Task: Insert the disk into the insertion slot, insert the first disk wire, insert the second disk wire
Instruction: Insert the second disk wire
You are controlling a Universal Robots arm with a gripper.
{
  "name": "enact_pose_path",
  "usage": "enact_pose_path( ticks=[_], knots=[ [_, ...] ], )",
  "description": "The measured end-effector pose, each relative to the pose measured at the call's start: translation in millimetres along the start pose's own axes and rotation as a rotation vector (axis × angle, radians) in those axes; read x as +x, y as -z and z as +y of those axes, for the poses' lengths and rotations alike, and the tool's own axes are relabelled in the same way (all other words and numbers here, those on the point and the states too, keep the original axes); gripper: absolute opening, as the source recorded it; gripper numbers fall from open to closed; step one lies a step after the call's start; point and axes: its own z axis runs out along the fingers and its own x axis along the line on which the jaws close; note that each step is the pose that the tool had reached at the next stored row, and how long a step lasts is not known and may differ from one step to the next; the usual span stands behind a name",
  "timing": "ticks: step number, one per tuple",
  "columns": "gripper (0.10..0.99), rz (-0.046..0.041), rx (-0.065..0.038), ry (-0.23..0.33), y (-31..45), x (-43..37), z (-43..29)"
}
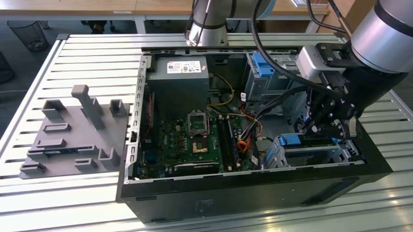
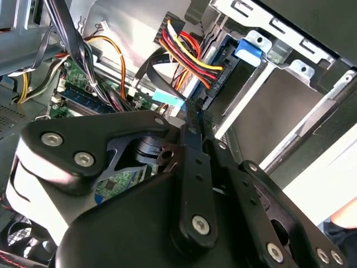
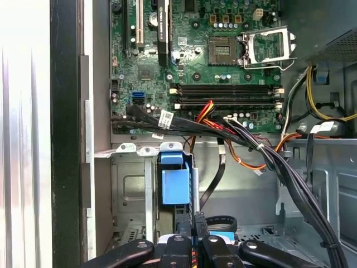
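My gripper (image 1: 319, 131) reaches down into the open computer case, at the low perforated insertion slot (image 1: 322, 153) by the case's wall on the exterior view's right. The disk (image 2: 273, 109) lies inside that slot (image 2: 290, 61); its flat grey face and a dark blue carrier edge show. A disk wire (image 2: 187, 53) of red, yellow and black strands ends in a black plug at the disk's end. The gripper (image 2: 193, 109) is shut, its thin fingertips pinching that plug's near end. In the first wrist view the gripper (image 3: 193, 222) points at a blue latch (image 3: 175, 185) on the slot (image 3: 131, 190).
The motherboard (image 1: 193, 137) covers part of the case floor, with a power supply (image 1: 177, 79) at the back. A taller drive cage (image 1: 264, 72) stands behind the slot. Loose black and orange cables (image 3: 262, 151) cross near the gripper. A grey fixture plate (image 1: 74, 135) lies on the slatted table.
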Motion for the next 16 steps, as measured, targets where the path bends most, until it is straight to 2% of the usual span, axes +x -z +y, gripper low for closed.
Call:
enact_pose_path(
  ticks=[16],
  knots=[
    [0.149, 0.0002, -0.001, 0.009, -2.7, 2.0, -3.2]
  ],
)
